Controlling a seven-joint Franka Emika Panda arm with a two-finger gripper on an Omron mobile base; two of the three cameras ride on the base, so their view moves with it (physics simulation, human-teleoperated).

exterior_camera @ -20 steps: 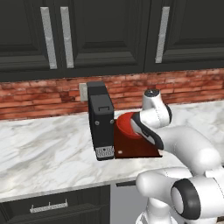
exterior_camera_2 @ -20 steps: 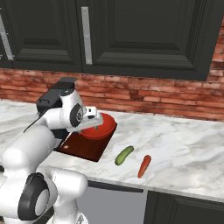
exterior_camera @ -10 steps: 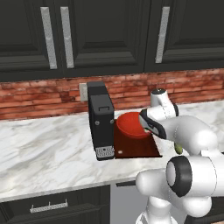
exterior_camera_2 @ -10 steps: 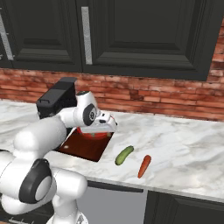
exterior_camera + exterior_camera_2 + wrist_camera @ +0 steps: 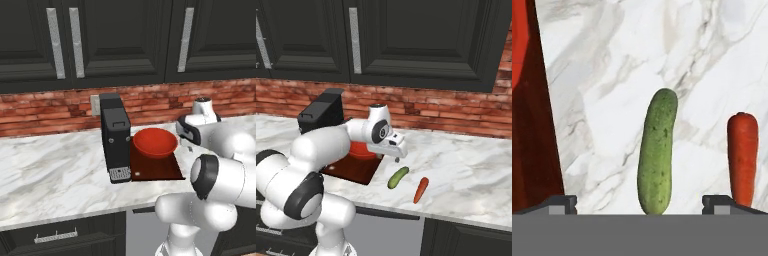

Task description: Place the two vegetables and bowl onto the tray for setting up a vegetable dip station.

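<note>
- Gripper (image 5: 640, 204) is hovering wide open above one cucumber (image 5: 657, 157), bare marble counter (image 5: 712, 60) all around.
- One carrot (image 5: 742, 156) is lying just beside it.
- One bowl (image 5: 154, 142) is sitting on the tray (image 5: 160, 170), toward the brick wall.

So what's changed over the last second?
The gripper swung from over the red bowl on the tray out across the counter and now hangs open above the cucumber. Nothing grasped or released. Bowl, tray, cucumber and carrot stayed put.
</note>
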